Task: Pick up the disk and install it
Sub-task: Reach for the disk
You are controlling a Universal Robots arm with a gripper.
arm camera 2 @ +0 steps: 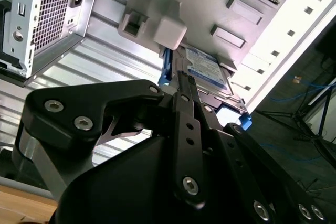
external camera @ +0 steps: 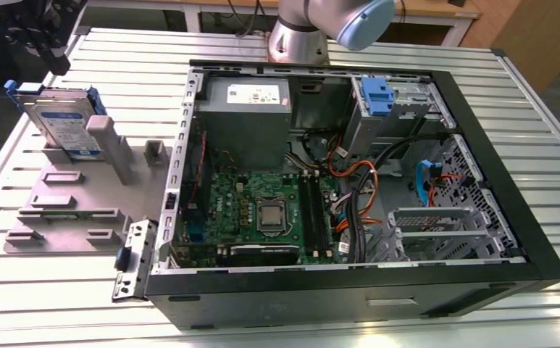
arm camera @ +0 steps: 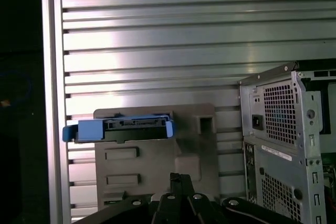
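Standing on edge in a slot of the grey fixture [external camera: 67,196], the disk [external camera: 65,119] sits on the slatted counter [external camera: 531,94], at the exterior view's left of the open computer case [external camera: 507,181]. Its labelled face and blue side rails are visible. The case lies with its motherboard [external camera: 260,210] exposed and the power supply [external camera: 244,116] at the far end.

In the first wrist view, the end effector [arm camera: 180,178] has its fingertips drawn narrow, close together, holding nothing. It is apart from the disk [arm camera: 123,129], which is seen edge-on. In the second wrist view, the end effector [arm camera 2: 180,75] points toward the disk [arm camera 2: 207,69].
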